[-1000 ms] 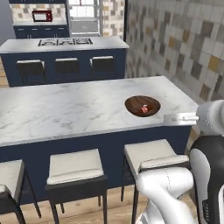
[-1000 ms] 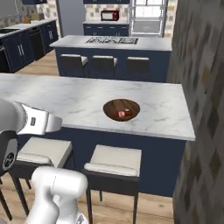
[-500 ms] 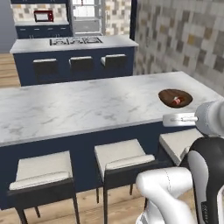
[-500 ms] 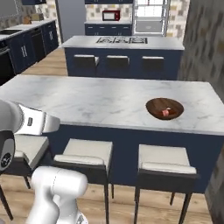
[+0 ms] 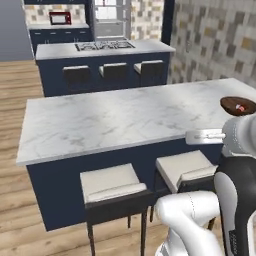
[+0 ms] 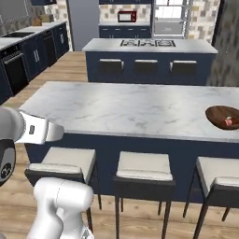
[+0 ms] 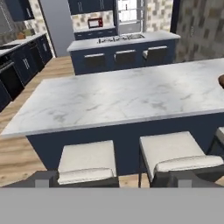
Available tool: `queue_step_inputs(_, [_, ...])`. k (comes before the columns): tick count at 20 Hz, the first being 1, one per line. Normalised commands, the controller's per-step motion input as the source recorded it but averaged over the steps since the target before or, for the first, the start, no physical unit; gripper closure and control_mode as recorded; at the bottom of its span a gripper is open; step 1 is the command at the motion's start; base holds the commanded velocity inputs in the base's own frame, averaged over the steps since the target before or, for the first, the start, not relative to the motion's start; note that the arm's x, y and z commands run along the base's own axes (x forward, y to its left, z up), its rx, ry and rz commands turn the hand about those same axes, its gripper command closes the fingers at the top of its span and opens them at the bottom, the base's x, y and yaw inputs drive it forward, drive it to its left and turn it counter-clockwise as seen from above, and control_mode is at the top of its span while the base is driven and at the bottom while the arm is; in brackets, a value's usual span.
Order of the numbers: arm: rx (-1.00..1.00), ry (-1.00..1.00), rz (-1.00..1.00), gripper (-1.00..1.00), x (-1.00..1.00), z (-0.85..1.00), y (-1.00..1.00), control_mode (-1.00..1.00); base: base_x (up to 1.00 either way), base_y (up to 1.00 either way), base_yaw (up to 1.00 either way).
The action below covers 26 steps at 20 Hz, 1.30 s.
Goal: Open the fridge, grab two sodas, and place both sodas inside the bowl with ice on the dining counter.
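- The dining counter [image 5: 120, 117] [image 6: 130, 109] [image 7: 127, 94] is taken as the landmark: a long marble top, white with grey veins, on a navy base.
- The bowl with ice [image 5: 239, 105] [image 6: 224, 116] sits on the counter top near its right-hand end, close to the near edge. It is dark brown and shallow.
- Something pink-red [image 6: 228, 122] shows inside the bowl. Too small to say what it is.
- In the hand view a dark sliver [image 7: 221, 81] on the counter at the right edge of the frame is probably the bowl's rim; cannot confirm.
- Cushioned stools [image 5: 111, 184] [image 6: 144, 167] [image 7: 87, 162] with pale seats and dark frames stand tucked along the near side of the counter.
- The gripper [image 7: 112, 180] is held on the near side of the counter, above the level of its top, above the stools. Its dark finger tips [image 7: 43, 179] sit far apart at the bottom of the hand view, jaws spread wide, nothing between them.
- Beyond the far side of the counter stands a second navy island [image 5: 102, 60] [image 6: 149, 56] with a stovetop [image 5: 104, 46] [image 6: 147, 43] and three more stools against it.
- Farther back still, past that island, a red microwave [image 5: 60, 18] [image 6: 127, 17] [image 7: 95, 22] sits among navy cabinets.
- A patchwork tiled wall [image 5: 220, 40] runs past the counter's right-hand end.
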Motion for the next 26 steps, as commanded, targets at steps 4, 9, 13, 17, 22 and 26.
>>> queue_step_inputs(4, [0.0, 0.0, 0.0, -1.0, 0.0, 0.0, 0.0, 1.0, 0.17, 1.0, -0.02])
queue_step_inputs(9, [0.0, 0.0, 0.0, -1.0, 0.0, 0.0, 0.0, 1.0, 0.36, 1.0, -0.05])
queue_step_inputs(13, [0.0, 0.0, 0.0, -1.0, 0.0, 0.0, 0.0, 1.0, 0.74, 1.0, -0.1])
queue_step_inputs(17, [0.0, 0.0, 0.0, -1.0, 0.0, 0.0, 0.0, 1.0, 0.84, 1.0, -0.14])
queue_step_inputs(22, [0.0, 0.0, 0.0, -1.0, 0.0, 0.0, 0.0, 1.0, 0.65, 1.0, -0.13])
queue_step_inputs(26, [0.0, 0.0, 0.0, -1.0, 0.0, 0.0, 0.0, 1.0, -0.11, 1.0, -0.02])
